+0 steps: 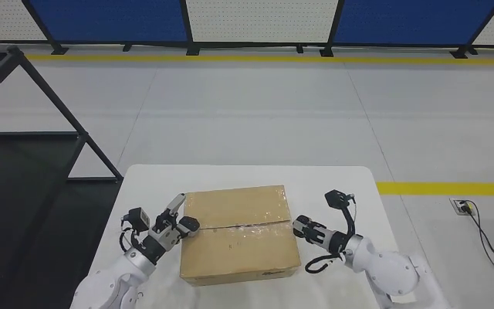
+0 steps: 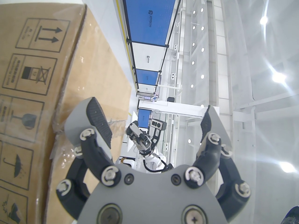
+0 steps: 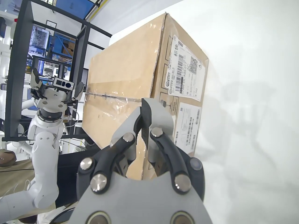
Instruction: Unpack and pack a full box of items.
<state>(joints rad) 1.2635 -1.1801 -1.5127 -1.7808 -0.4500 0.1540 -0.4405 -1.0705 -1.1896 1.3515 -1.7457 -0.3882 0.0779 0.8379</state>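
Note:
A closed cardboard box [image 1: 238, 232] stands in the middle of the white table [image 1: 324, 181], its top flaps joined by a clear taped seam. My left gripper [image 1: 181, 214] is at the box's left end, level with its top edge. In the left wrist view the left gripper [image 2: 154, 122] is open, and one of its pads [image 2: 98, 122] is close to the taped seam on the box [image 2: 35, 71]. My right gripper [image 1: 301, 229] is at the box's right end. In the right wrist view the right gripper [image 3: 143, 110] is shut, its tips by the seam at the top edge of the box [image 3: 123, 75].
A black metal frame [image 1: 46, 100] stands on the floor left of the table. Blue and white partition panels [image 1: 108, 19] line the back. Bare table surface lies behind the box and on both sides of it.

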